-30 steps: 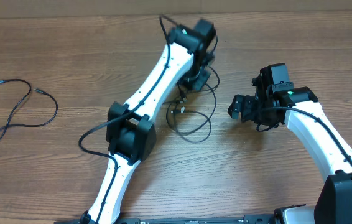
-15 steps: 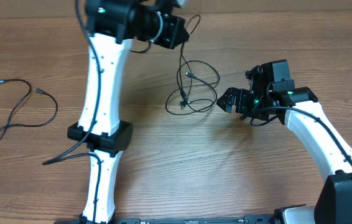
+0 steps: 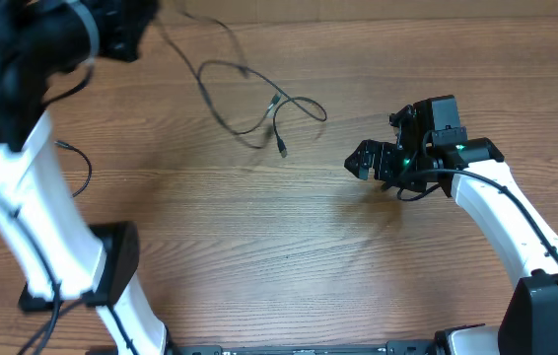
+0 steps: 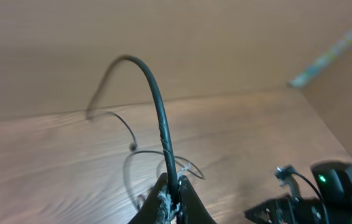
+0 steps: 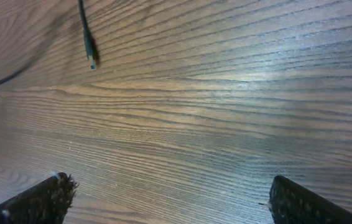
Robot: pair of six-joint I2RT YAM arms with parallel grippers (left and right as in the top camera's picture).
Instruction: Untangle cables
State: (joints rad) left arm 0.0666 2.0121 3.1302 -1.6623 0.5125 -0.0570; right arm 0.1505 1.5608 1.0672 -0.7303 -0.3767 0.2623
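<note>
Since half a second ago the left arm has swung up and off toward the far left corner, hauling the thin black flexible cable with small silvery plug ends [image 4: 158, 109] along; the loops that lay just in front of the right gripper [image 3: 366, 161] are now drawn out into a looser trail across the brown wood-grain table [image 3: 289, 256], well apart from that gripper. The left gripper [image 4: 173, 198] is clamped tight on the cord, which arches out of its jaws before going slack. The right gripper hovers low over bare wood, jaws spread wide and holding nothing. One free plug [image 5: 91, 59] rests on the table ahead of it. A second black cord [image 3: 86, 163] lies separately at the left, partly hidden by the arm. Judging by its sag, the cable is light, limp and a little springy, apt to slide and recoil; the surest hold looks to be on the strand just behind a plug, not the plug itself
</note>
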